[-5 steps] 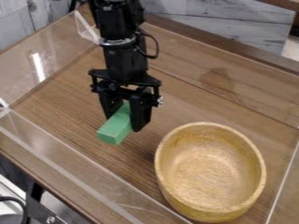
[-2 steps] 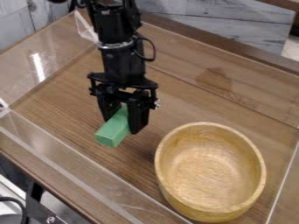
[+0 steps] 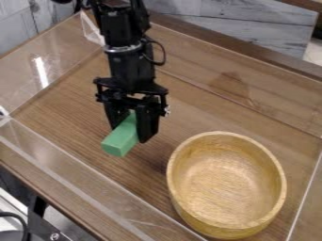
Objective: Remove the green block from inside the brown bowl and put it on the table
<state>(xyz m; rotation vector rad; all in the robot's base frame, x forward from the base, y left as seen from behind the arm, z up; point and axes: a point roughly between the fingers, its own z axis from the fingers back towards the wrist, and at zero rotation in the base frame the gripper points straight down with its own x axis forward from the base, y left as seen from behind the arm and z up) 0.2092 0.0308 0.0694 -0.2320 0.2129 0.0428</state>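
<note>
Gripper (image 3: 132, 127) w/ green block (image 3: 120, 139) shifted left.

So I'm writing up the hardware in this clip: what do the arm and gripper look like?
The arm is black, a stack of boxy segments. The gripper is black too, with a wide bracket and two narrow straight fingers. No markings can be made out.

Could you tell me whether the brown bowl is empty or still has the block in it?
Empty: the brown bowl shows only bare wood inside; the green block is outside it, in the gripper.
</note>
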